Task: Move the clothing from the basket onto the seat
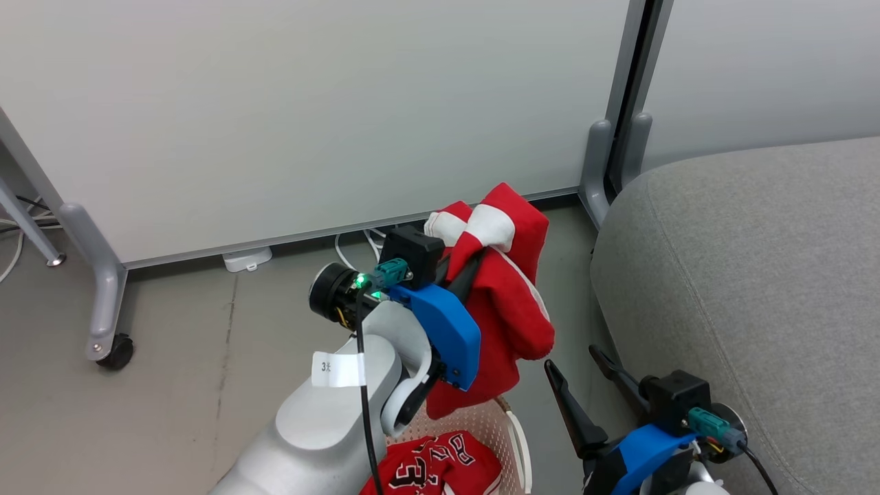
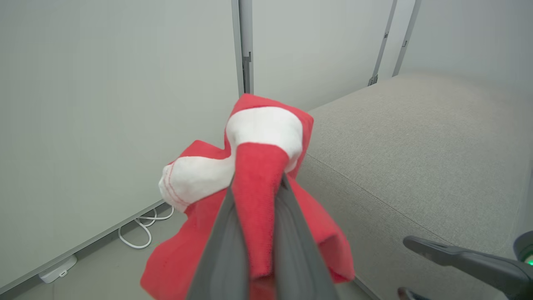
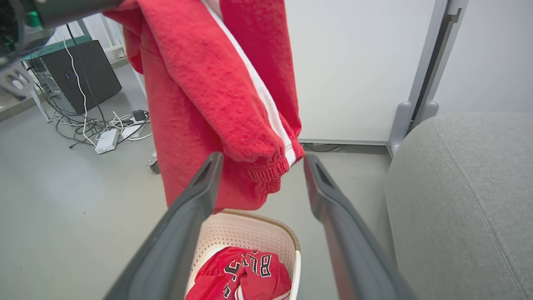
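Left claw point(image 1: 474, 260) grips striped garment point(image 1: 509, 302) above basket point(image 3: 254, 231).

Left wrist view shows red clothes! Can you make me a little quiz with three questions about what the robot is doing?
1. True or false: the red striped garment hangs above the basket, pinched in the left jaws.
2. Where is the red jersey? A) in the basket B) on the grey sofa C) on the floor
3. Fill the gap: the right jaws are ___ (open or shut).

Key: 1 true; 2 A; 3 open.
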